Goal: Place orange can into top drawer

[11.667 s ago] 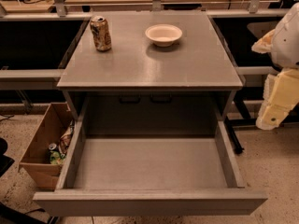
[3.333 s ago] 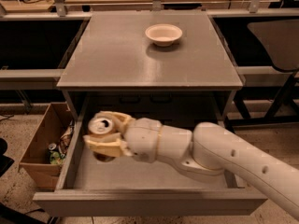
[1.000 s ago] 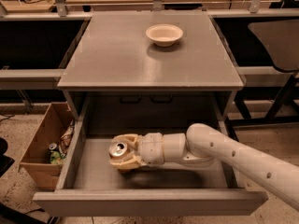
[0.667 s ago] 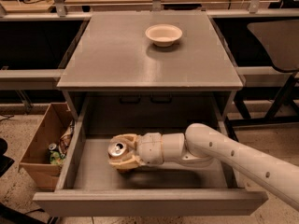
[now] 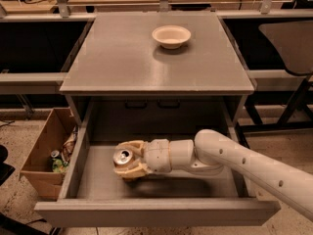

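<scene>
Can: the can (image 5: 122,156) sits upright between the fingers, with its silver top and pull tab facing you. The label is hidden, so there is no writing to read.
Gripper: the gripper (image 5: 125,160) has cream, ribbed fingers opening around the can. It is low inside the drawer (image 5: 161,190).
Arm: the arm (image 5: 244,166) is a smooth white tube that comes in from the right, with the wrist level and pointing left.
Drawer: it is open, with flat grey metal under the gripper. You can't quite tell whether the can touches the bottom.
Bowl: the bowl (image 5: 171,35) is round and cream, on the grey top (image 5: 146,70) well behind the gripper.
Box: the box (image 5: 41,153) is brown cardboard with trash inside, left of the gripper and outside the drawer.
</scene>
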Motion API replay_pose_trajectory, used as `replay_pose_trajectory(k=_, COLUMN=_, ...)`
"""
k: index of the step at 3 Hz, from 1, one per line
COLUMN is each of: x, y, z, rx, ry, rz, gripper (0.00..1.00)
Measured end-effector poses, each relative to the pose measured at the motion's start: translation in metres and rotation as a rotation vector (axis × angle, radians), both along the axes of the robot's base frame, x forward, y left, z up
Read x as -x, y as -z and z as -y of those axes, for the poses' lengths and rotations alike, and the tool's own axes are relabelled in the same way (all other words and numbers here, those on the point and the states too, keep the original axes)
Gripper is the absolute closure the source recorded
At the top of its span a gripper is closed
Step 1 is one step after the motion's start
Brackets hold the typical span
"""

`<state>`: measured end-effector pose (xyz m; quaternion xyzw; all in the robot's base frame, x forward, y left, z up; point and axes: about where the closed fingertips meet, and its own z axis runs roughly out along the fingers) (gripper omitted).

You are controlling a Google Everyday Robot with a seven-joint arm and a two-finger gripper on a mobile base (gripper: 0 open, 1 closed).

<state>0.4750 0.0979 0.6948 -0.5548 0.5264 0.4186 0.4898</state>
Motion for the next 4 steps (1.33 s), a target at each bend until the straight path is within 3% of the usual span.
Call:
replay_pose_trajectory(k=1, x=0.000, y=0.000, z=0.000, rx=0.000, ry=0.000, rz=0.000, gripper=0.04)
replay_pose_trajectory(k=2, x=0.000, y=0.000, z=0.000, rx=0.000, ry=0.000, rz=0.000, gripper=0.00)
replay_pose_trajectory(k=3, x=0.002, y=-0.006, z=0.010, rx=0.009, ry=0.006, rz=-0.040, gripper=0.00)
replay_pose_trajectory(k=4, x=0.012, y=-0.032, z=0.030, rx=0.050, ry=-0.031, rz=-0.062, gripper=0.00)
